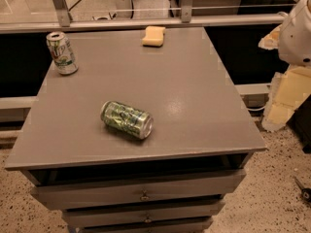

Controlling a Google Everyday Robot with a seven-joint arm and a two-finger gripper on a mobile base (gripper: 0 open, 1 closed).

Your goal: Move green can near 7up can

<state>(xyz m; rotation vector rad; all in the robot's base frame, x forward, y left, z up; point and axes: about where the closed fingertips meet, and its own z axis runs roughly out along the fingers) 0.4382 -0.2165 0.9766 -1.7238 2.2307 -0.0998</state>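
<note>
The green can lies on its side on the grey table, near the front and left of centre, with its silver end facing front right. The 7up can stands upright, slightly tilted, at the table's far left corner. The two cans are well apart. My open gripper is in view below a white rounded part of my arm at the right edge, off the table.
A yellow sponge lies at the table's far edge, near the middle. Drawers sit below the tabletop at the front. A rail runs behind the table. The pale foam blocks to the right are my gripper's fingers, in the air.
</note>
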